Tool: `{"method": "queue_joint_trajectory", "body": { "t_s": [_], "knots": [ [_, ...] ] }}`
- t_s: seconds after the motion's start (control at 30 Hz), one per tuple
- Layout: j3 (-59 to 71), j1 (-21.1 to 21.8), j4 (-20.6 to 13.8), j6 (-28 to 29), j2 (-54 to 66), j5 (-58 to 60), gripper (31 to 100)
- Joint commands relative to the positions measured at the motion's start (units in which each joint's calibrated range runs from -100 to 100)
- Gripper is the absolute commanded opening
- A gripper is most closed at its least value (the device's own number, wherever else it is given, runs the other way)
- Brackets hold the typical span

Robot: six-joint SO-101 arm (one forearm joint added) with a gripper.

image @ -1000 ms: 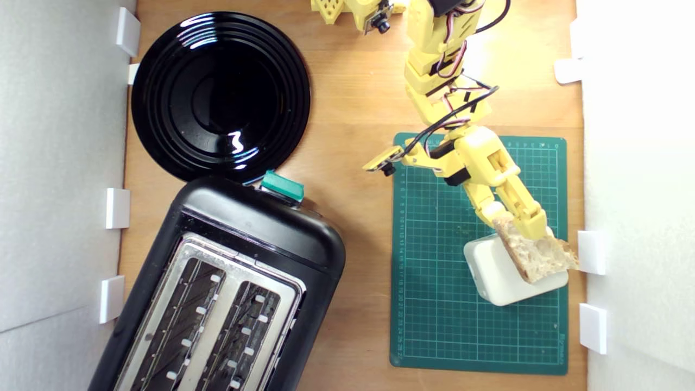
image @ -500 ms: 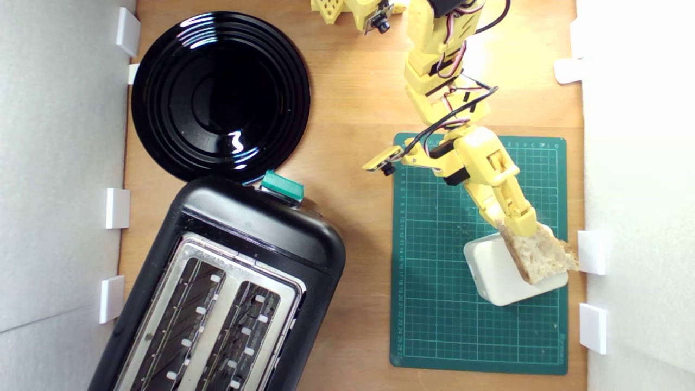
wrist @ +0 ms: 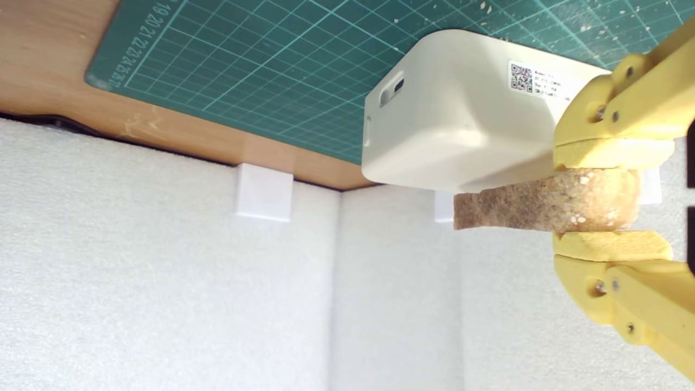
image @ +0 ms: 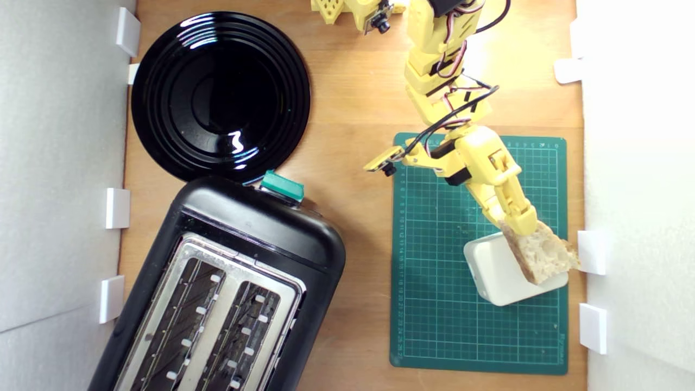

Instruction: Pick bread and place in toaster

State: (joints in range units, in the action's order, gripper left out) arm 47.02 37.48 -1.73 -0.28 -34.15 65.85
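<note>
My gripper (wrist: 611,198) is clamped on the bread (image: 543,253), pads (wrist: 613,153) pressing both faces. The slice hangs over the white box (image: 497,271) at the green mat's (image: 434,271) exterior-view right edge. The toaster (image: 255,228) sits near the desk's (image: 353,108) opposite corner.

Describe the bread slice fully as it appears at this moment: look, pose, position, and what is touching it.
The bread is a rustic slice with pale, holey crumb and a rough tan-brown crust edge. The gripper is shut on one end, a yellow jaw on each face. Its free end sticks out over the white plastic box on the green cutting mat, at the exterior view's right. Contact with the box cannot be judged. It is far from the toaster.
</note>
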Motion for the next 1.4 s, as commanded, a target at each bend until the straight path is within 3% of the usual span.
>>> {"method": "queue_joint_trajectory", "body": {
  "t_s": [0.0, 0.33, 0.8, 1.37],
  "knots": [
    [-1.94, 0.39, -0.26, 0.26, 1.45, 1.90, 56.7],
    [-1.49, 0.39, 0.01, 0.21, 1.95, 1.90, 56.0],
    [-0.67, 0.15, 0.64, -0.26, 16.26, 1.47, 56.0],
    [-0.94, -7.51, -0.26, -1.83, 45.38, -24.89, 56.7]
  ]
}}
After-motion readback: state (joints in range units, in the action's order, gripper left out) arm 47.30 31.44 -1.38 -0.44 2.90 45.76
